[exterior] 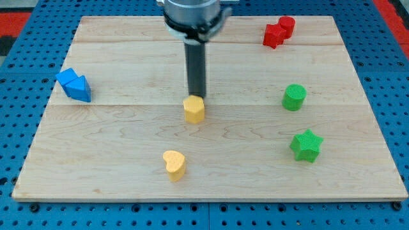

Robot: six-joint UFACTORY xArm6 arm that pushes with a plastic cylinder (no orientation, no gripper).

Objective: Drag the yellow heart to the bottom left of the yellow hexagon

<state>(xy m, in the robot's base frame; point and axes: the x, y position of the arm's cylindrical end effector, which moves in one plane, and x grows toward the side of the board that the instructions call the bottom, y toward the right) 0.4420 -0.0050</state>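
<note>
The yellow heart point(174, 164) lies on the wooden board near the view's bottom, a little left of centre. The yellow hexagon point(194, 109) sits near the board's middle, above and slightly right of the heart. My tip point(195, 96) stands at the hexagon's top edge, touching or nearly touching it, well above the heart. The rod rises straight up to the arm's mount at the view's top.
Two blue blocks point(74, 85) sit together at the left edge. Two red blocks point(278, 31) sit together at the top right. A green cylinder point(294, 97) and a green star point(306, 145) lie at the right. The board point(115, 153) is edged by blue pegboard.
</note>
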